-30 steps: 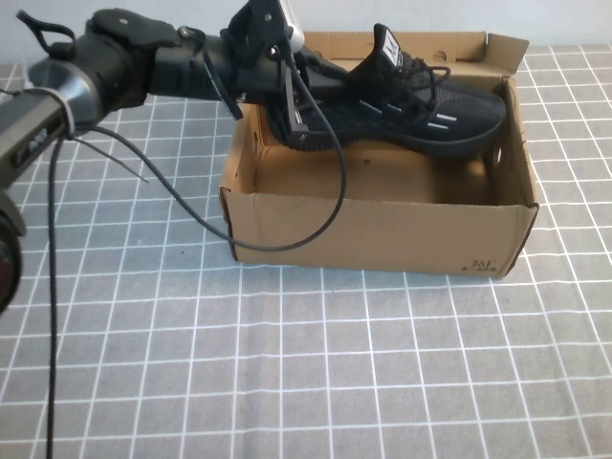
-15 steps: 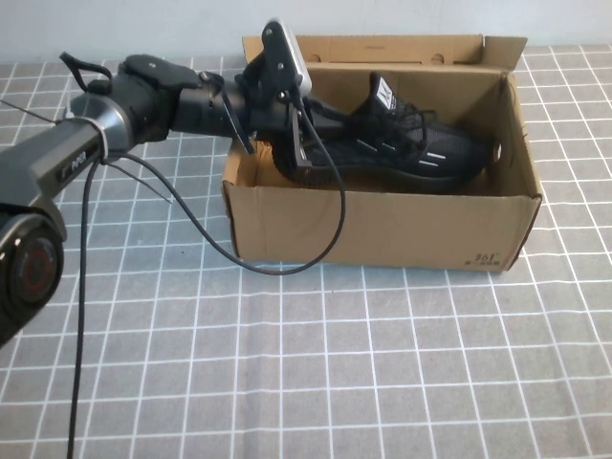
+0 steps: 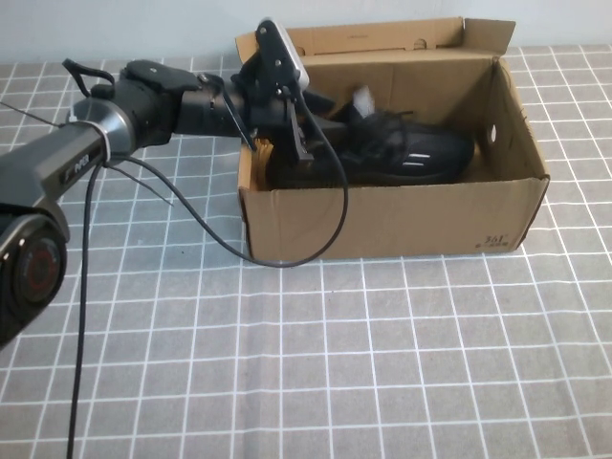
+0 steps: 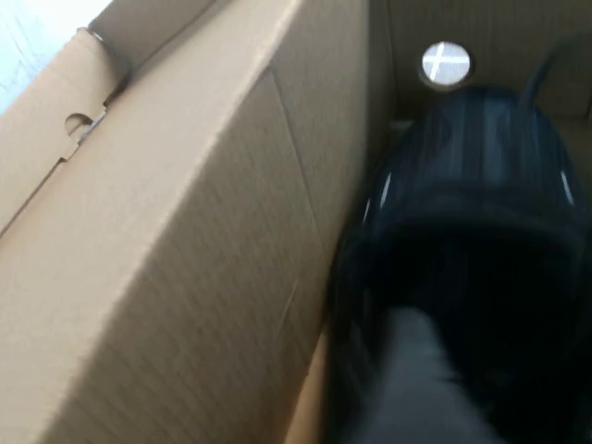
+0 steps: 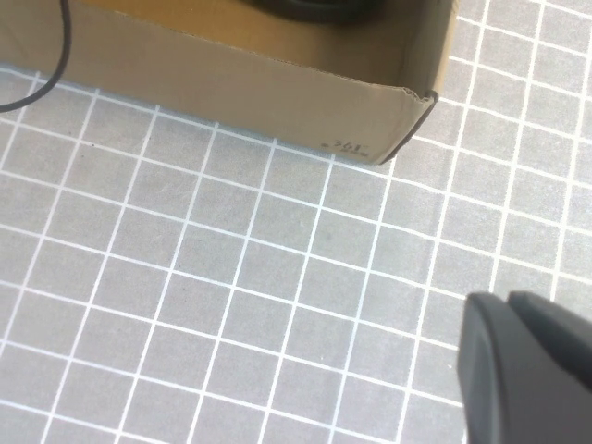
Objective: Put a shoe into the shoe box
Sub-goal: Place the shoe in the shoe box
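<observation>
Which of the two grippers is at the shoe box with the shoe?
The left gripper, reaching into the shoe box at the black shoe's heel; the right gripper hangs over bare table.

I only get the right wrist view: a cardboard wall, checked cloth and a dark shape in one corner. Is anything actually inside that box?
Observer: Yes. The high view shows a black shoe lying inside the shoe box, with its toe toward the robot's right.
Operator: Is anything near the shoe?
Observer: The left gripper is at the shoe's heel end, reaching in over the box's left wall.
Operator: And the dark shape in my corner?
Observer: That is the right gripper, over the checked cloth and apart from the box. It does not appear in the high view.
</observation>
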`<state>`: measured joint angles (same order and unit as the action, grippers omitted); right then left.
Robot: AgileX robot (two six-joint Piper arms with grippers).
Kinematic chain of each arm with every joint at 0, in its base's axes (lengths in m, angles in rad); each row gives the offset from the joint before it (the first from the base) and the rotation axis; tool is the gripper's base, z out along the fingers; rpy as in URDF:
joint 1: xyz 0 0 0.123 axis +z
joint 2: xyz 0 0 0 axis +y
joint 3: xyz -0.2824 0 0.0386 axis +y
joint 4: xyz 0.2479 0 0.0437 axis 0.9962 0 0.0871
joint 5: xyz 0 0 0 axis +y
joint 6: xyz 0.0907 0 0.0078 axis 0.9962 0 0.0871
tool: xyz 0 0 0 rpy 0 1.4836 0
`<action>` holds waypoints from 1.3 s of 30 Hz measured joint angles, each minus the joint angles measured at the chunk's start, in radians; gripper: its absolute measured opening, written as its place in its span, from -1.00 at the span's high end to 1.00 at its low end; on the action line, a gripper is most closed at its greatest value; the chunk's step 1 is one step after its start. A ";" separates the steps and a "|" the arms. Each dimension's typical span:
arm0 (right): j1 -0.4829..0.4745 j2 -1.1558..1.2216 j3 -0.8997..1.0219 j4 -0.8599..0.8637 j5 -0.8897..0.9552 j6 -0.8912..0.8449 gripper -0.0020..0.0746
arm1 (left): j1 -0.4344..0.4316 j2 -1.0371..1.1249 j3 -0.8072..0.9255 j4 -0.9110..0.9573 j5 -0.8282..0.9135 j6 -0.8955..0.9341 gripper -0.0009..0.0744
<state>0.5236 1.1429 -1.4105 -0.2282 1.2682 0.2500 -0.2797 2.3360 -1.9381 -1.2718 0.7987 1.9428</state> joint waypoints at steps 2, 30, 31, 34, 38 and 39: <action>0.000 0.000 0.000 0.003 0.000 0.000 0.99 | 0.000 -0.007 0.000 0.000 0.009 -0.027 -0.12; 0.000 -0.612 0.276 0.002 0.000 -0.026 0.99 | 0.000 -0.674 0.060 0.378 0.035 -0.913 0.97; 0.000 -0.661 0.298 0.002 -0.002 -0.021 0.99 | 0.000 -0.704 0.099 0.386 0.014 -0.915 0.97; 0.000 -0.778 0.355 0.011 -0.024 -0.005 0.99 | 0.000 -0.807 0.258 0.397 -0.063 -0.902 0.98; 0.000 -0.856 0.418 0.022 -0.096 -0.001 0.99 | 0.000 -0.984 0.538 0.399 -0.227 -0.872 0.98; 0.000 -0.867 0.434 0.027 -0.121 -0.001 0.99 | 0.000 -1.039 0.598 0.393 -0.264 -0.859 0.98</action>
<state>0.5236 0.2757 -0.9763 -0.2015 1.1468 0.2491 -0.2797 1.2972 -1.3401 -0.8785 0.5343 1.0841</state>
